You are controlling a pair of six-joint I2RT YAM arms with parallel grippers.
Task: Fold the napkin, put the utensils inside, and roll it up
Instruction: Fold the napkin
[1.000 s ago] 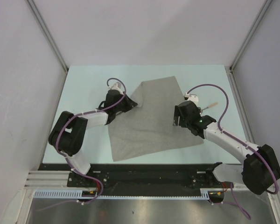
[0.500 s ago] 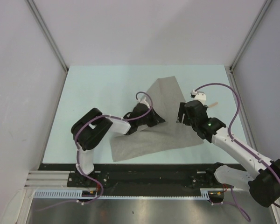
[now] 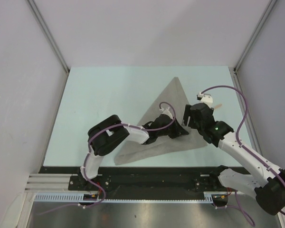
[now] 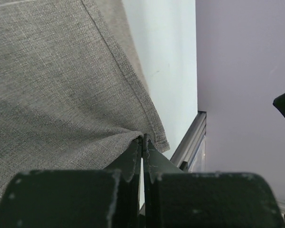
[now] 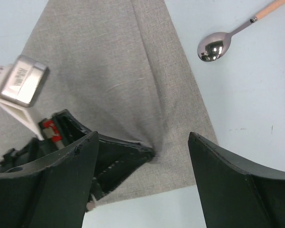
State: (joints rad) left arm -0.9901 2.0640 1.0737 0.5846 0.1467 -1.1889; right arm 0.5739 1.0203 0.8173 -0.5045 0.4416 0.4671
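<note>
The light-grey napkin [image 3: 168, 102] lies on the table, folded over into a rough triangle with its tip at the back. My left gripper [image 3: 184, 134] is shut on a corner of the napkin [image 4: 85, 95] and holds it over the napkin's right part, near its front right corner. My right gripper [image 3: 186, 118] is open and empty, hovering just above the left gripper [image 5: 149, 154] and the napkin [image 5: 133, 61]. A metal spoon with a wooden handle [image 5: 218, 45] lies on the table to the right of the napkin; in the top view only its handle [image 3: 218, 107] shows.
The pale blue table [image 3: 99, 95] is walled by white panels at the left, back and right. A metal rail [image 3: 147, 173] runs along the front edge. The left arm stretches across the napkin's front part.
My left gripper has dragged the napkin's left corner across to the right, folding the cloth into a triangle. My right gripper has drawn back a little to the right and stays open.
</note>
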